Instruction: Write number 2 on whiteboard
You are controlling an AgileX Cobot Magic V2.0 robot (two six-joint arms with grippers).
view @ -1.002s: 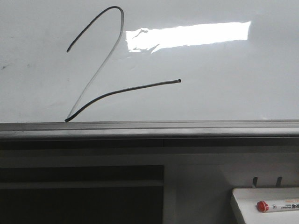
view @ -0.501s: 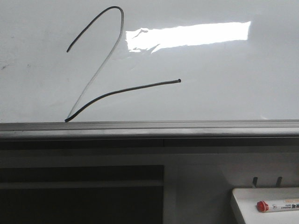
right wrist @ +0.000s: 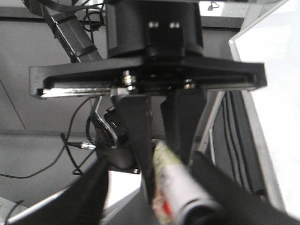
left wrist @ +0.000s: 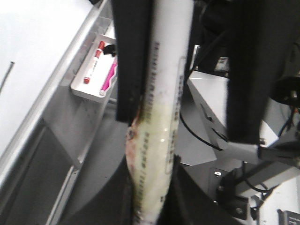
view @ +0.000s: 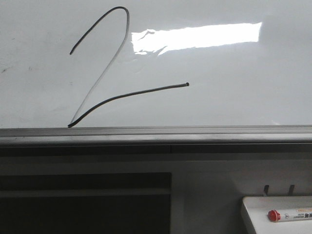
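Note:
The number 2 (view: 105, 73) stands drawn in a thin dark line on the whiteboard (view: 219, 63), its tail ending near the board's middle. Neither gripper shows in the front view. My left gripper (left wrist: 151, 187) is shut on a white marker (left wrist: 161, 117) with a yellowed barrel. In the right wrist view the left gripper (right wrist: 157, 140) pinches that marker (right wrist: 176, 187) from above. My right gripper (right wrist: 159, 199) stands open around the marker's dark end. Its fingers (right wrist: 225, 192) lie wide apart. The whiteboard's edge (left wrist: 33, 56) is beside the left gripper.
A grey metal rail (view: 156, 132) runs under the board. A small white tray (view: 275, 212) hangs below it at the right and holds a red-capped marker (view: 287, 214). In the left wrist view that tray (left wrist: 86, 91) holds a red marker and a pink one. Cables trail behind the arms.

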